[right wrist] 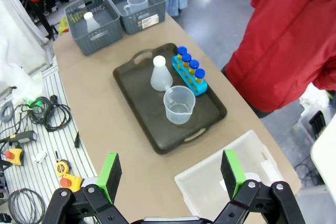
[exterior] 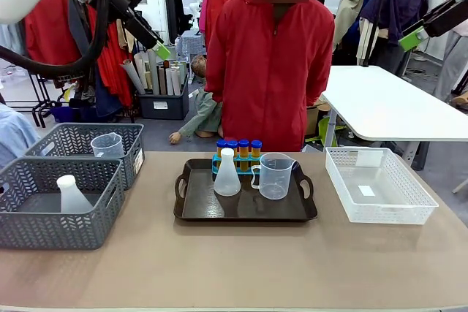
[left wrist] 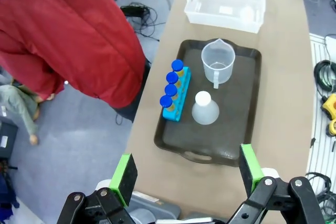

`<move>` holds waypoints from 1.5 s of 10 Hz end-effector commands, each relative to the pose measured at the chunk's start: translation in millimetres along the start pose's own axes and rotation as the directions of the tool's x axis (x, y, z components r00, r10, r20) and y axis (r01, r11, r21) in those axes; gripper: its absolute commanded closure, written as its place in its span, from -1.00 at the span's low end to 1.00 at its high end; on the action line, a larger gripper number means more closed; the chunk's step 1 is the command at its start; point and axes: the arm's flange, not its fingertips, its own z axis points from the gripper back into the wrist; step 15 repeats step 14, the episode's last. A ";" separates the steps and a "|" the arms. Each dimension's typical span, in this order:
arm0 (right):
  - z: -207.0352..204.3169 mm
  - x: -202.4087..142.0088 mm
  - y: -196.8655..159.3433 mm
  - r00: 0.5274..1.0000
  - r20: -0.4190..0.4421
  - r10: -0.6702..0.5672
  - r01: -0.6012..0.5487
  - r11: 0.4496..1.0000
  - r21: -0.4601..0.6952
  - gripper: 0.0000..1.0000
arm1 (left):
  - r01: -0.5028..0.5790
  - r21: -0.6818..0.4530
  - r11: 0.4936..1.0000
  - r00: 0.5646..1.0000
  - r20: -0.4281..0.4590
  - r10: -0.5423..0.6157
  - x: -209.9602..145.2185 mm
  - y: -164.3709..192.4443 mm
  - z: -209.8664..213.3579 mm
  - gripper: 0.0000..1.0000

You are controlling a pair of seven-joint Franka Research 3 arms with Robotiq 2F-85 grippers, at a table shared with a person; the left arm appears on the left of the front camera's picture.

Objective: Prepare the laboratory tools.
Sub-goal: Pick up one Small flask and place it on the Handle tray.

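Both arms high, fingers spread, holding nothing. Conical flask (exterior: 227, 174) stands upright on tray (exterior: 246, 213), left of beaker (exterior: 276, 175); left gripper (left wrist: 185, 174) looks nearer.

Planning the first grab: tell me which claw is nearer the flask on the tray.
Left, though not by much. The left claw hangs high above the table's left side, nearer the flask on the tray. The right claw is raised far off at the right edge.
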 end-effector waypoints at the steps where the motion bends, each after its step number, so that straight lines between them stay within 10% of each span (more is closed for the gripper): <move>1: 1.2 1.0 0.9 1.000 0.014 0.007 -0.007 1.000 0.009 -1.00 | -0.010 -0.015 1.000 1.000 0.000 0.010 -1.1 1.7 -1.3 -1.00; 15: 1.2 1.0 0.9 1.000 0.014 0.007 -0.007 1.000 0.009 -1.00 | -0.010 -0.015 1.000 1.000 0.000 0.010 -1.1 1.7 -1.3 -1.00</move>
